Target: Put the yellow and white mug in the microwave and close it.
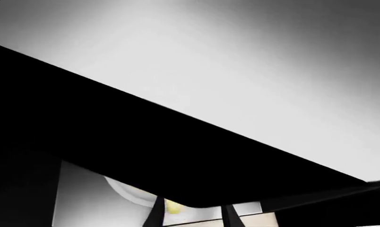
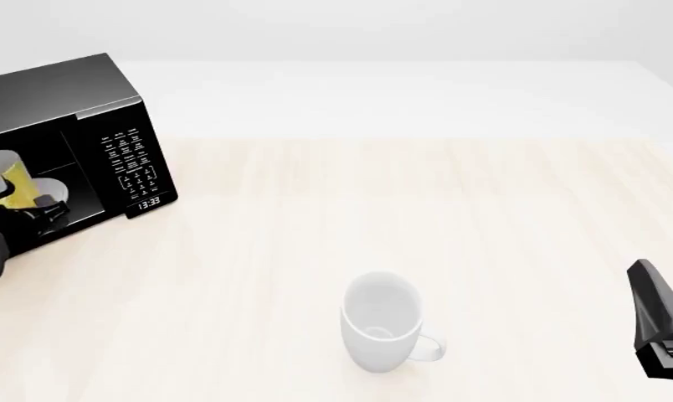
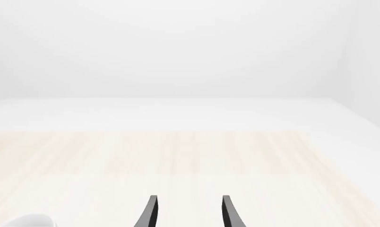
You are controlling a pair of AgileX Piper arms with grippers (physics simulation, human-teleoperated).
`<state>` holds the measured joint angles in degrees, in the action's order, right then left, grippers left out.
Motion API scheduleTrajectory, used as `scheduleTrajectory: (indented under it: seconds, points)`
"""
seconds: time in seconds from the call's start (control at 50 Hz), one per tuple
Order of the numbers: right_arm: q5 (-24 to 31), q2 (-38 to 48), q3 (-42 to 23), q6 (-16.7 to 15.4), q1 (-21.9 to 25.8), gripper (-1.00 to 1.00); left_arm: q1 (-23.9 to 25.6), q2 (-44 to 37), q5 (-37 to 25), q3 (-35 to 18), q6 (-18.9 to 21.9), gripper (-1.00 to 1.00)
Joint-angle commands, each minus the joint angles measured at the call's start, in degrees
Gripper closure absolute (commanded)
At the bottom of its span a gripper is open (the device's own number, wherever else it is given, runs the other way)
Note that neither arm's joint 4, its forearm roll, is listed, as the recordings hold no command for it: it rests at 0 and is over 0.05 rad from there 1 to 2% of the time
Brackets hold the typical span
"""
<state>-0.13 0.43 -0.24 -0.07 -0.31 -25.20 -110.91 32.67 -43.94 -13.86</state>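
The black microwave [image 2: 79, 100] stands at the table's far left with its cavity open; its door is out of view. The yellow and white mug [image 2: 18, 180] is inside the cavity, by the white turntable plate [image 1: 124, 191]. My left gripper [image 2: 41, 213] is at the cavity mouth, just in front of the mug, with its jaws apart. In the left wrist view the microwave's black top [image 1: 146, 151] fills the middle, and a bit of the yellow mug [image 1: 174, 206] shows between the fingers [image 1: 155, 213]. My right gripper [image 3: 186, 213] is open and empty at the near right [image 2: 646, 280].
A larger all-white mug [image 2: 382, 322] stands upright at the near middle of the table, handle to the right; its rim shows in the right wrist view [image 3: 29, 221]. The light wood table [image 2: 426, 209] stretches between the microwave and the right arm.
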Motion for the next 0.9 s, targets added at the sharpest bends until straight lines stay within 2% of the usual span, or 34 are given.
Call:
scheduleTrajectory:
  seconds: [0.02,0.32,0.5,0.9]
  points:
    - [0.0,0.0,0.0,0.0,0.0,-1.0,-1.4,-2.3,-0.2,-0.4,2.9,-1.0]
    - [0.0,0.0,0.0,0.0,0.0,-1.0,-2.3,0.6,-0.6,1.9,2.9,-1.0]
    - [0.0,0.0,0.0,0.0,0.0,-1.0,-4.5,6.8,1.4,7.3,4.5,-1.0]
    - [0.0,0.0,0.0,0.0,0.0,-1.0,-2.8,10.9,-0.5,9.7,2.6,-1.0]
